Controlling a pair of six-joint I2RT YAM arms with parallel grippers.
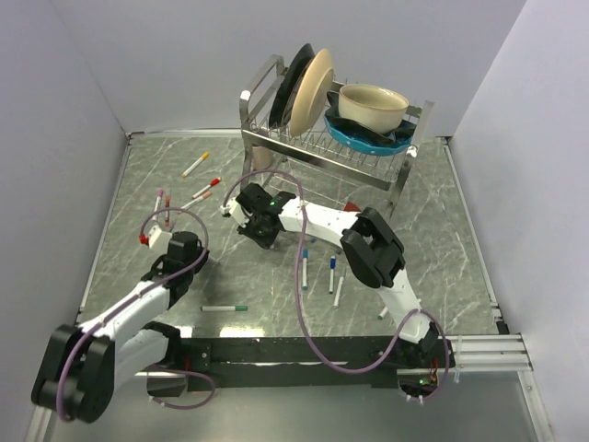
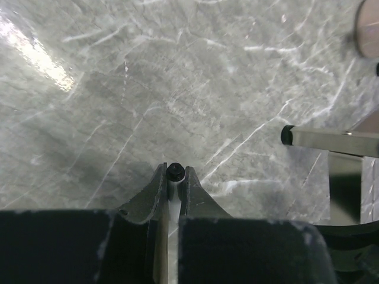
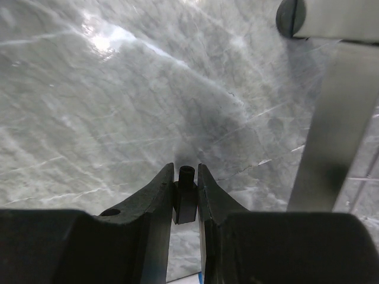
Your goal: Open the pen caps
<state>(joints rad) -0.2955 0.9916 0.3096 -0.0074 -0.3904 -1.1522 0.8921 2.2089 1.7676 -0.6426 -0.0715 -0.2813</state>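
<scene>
1. Top view: yellow cap [image 1: 205, 156], red cap [image 1: 216, 181] and green cap [image 1: 241, 307] sit on pens [image 1: 219, 308] across the desk [image 1: 433, 239]; most are unopened.
2. Left wrist: left end effector [image 2: 174, 177] clenches a white pen barrel [image 2: 173, 204].
3. Right wrist: right end effector [image 3: 186, 177] grips a black cap [image 3: 186, 204], seemingly off.

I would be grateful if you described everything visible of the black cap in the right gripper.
The black cap is a small, dark, plastic-looking cylinder with a narrower stub at its outer end. It sits lengthwise in the right gripper, pinched from both sides, stub level with the jaw ends, above the grey marbled table and touching nothing else.
</scene>
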